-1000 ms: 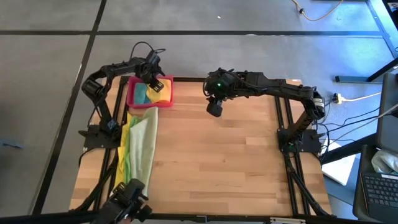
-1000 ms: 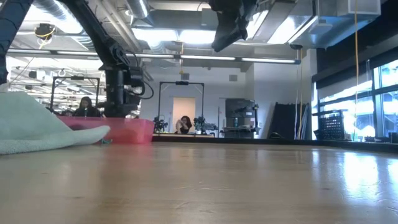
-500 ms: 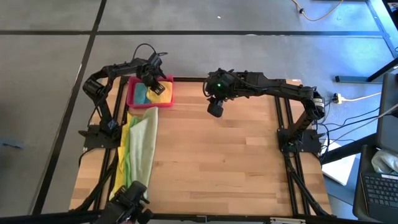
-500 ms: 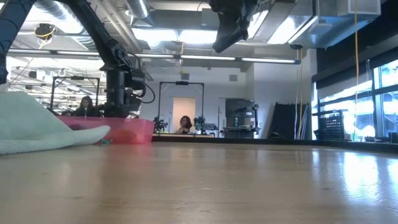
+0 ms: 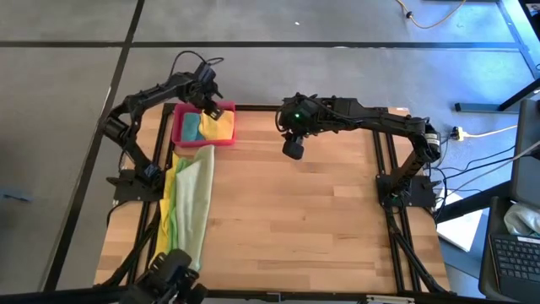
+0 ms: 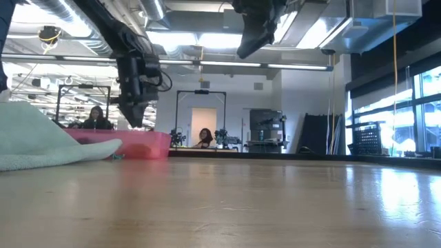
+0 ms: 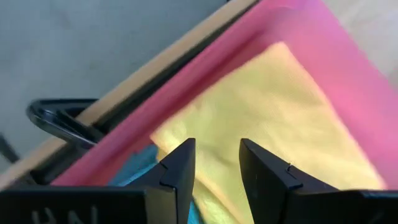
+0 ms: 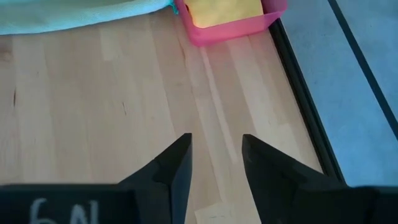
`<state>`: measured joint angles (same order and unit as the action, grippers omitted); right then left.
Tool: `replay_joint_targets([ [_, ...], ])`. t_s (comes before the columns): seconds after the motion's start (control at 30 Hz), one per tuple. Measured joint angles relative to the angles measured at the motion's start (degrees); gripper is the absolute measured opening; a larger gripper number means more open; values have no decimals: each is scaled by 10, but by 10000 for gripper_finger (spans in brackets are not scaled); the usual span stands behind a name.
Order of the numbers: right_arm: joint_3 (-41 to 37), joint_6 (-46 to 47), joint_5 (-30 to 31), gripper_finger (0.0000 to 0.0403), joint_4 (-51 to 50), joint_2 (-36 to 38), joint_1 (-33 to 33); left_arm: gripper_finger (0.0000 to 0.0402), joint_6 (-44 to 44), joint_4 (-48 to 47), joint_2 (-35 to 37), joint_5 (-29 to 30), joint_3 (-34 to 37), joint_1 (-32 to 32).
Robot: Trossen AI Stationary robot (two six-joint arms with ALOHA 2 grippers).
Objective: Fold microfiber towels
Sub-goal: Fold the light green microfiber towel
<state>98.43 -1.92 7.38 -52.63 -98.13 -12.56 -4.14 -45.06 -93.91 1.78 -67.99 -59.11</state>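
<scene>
Two jaws are open and hold nothing: the left jaws (image 5: 210, 107) hang just above the yellow towel (image 5: 221, 123) in the pink tray (image 5: 178, 127), so they should keep rising clear and leave it there.

Robotics lab: exposed ducts (image 6: 48, 8), robot rigs (image 6: 222, 136) behind.
</scene>
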Motion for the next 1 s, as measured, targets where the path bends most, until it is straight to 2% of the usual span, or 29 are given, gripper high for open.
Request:
replay_joint_targets([
  [0.13,0,-1,0,143,2,0,0,116,39,0,47,-14,0,19],
  [0.33,0,-31,-9,143,-25,0,-12,116,101,-22,154,-9,0,64],
  [0.53,-3,-41,-64,143,-41,1,-53,116,146,-58,226,61,0,123],
  [0.87,-3,-77,-154,143,-44,2,-86,116,233,-72,241,94,0,211],
  [1.0,-3,-79,-165,143,-49,2,-87,116,281,-70,241,115,0,238],
])
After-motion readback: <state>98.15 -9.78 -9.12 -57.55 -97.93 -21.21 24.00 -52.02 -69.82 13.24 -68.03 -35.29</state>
